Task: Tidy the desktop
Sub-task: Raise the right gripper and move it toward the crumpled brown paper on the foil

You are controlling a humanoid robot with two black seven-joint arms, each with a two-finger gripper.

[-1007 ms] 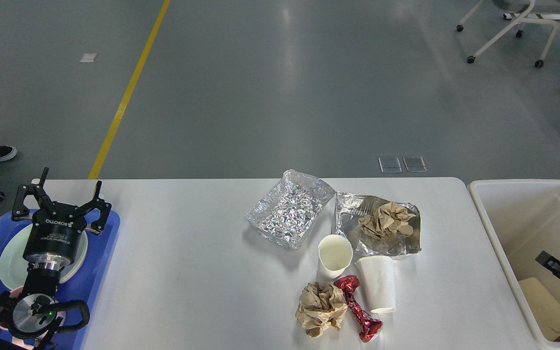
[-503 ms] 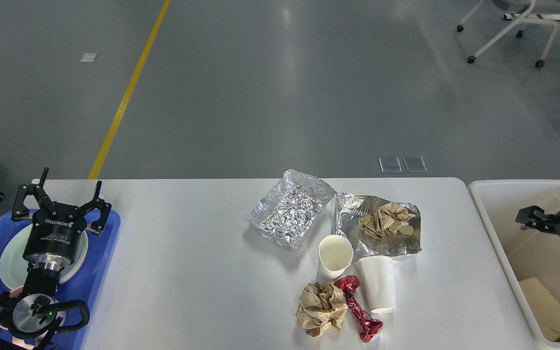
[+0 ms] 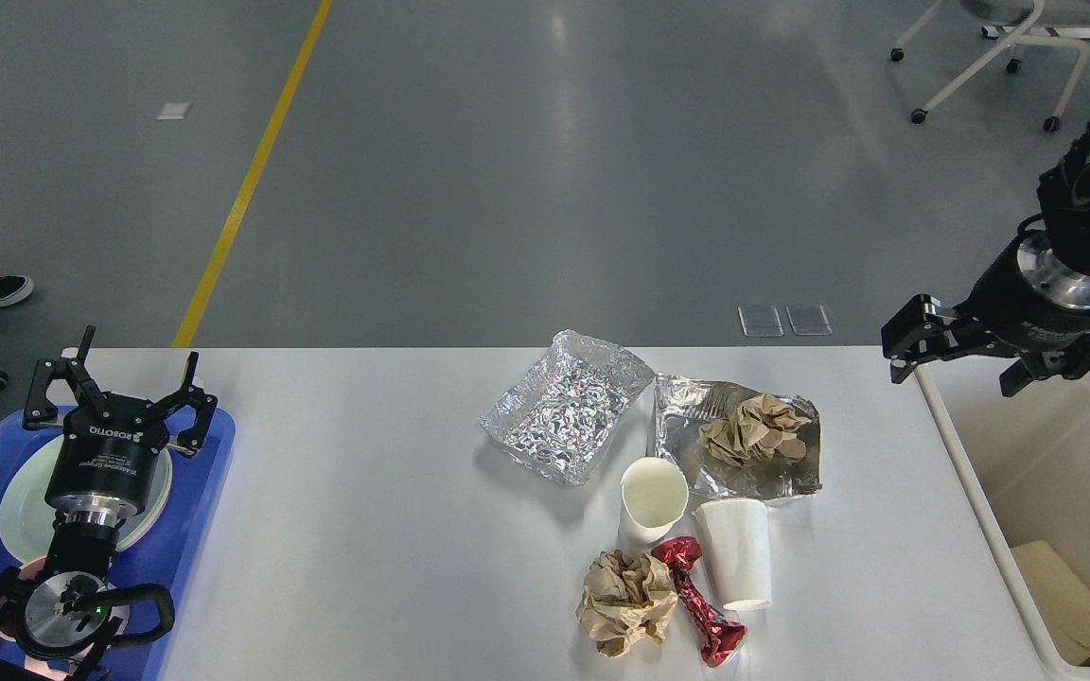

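Since the earlier frames, the right end effector (image 3: 957,364) has risen out of the cream rectangular plastic bin (image 3: 966,473) and now hangs above the bin's far-left corner, at the right end of the large white rectangular worktop (image 3: 365,530); its fingers stand apart and hold nothing. By contrast, the left end effector (image 3: 114,388) has not moved: it hovers with fingers spread wide and empty over the pale round plate (image 3: 20,501) on the blue plastic tray (image 3: 214,473). Litter remains clustered right of the worktop's centre: a crumpled silver foil tray (image 3: 564,416), a flattened foil sheet (image 3: 696,445) carrying a brown paper wad (image 3: 753,427), two white paper cups (one upright (image 3: 652,497), one lying beside it (image 3: 739,553)), a second brown paper wad (image 3: 623,601), and a twisted red foil wrapper (image 3: 701,601). Because these items touch or nearly touch, a descent onto one cup would probably nudge its neighbour or the wrapper; the light cups could roll, and thin foil may crush or slip between the fingers.
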